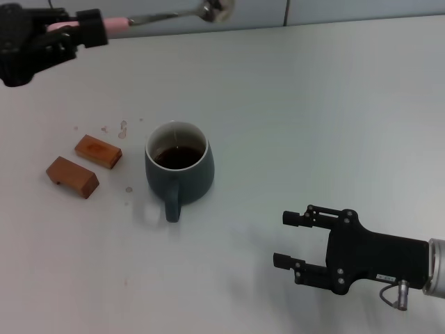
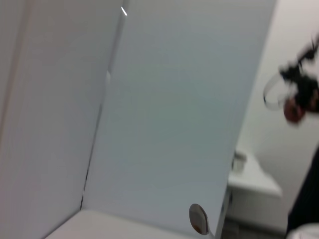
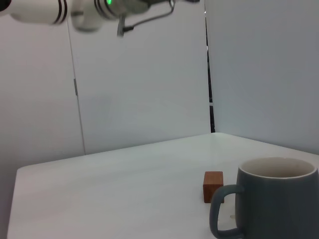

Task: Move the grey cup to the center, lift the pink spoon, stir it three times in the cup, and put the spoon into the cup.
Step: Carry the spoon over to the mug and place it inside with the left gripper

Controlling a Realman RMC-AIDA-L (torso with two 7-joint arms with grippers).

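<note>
Pink spoon (image 1: 149,19) pinched aloft by left hand (image 1: 73,31); right hand (image 1: 295,240) spread (seemingly idle) near grey cup (image 1: 179,170).

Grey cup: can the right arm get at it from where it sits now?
Probably yes. The right gripper is open and low, beside the grey cup with bare table between them. The wooden blocks lie on the cup's far side, and the left gripper holds the pink spoon well clear.

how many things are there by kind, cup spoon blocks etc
cup: 1, grey, with dark liquid inside
spoon: 1, pink handle, held up by the left gripper
wooden blocks: 2, brown, beside the cup
total: 4 things; the right gripper is open and holds nothing
</note>
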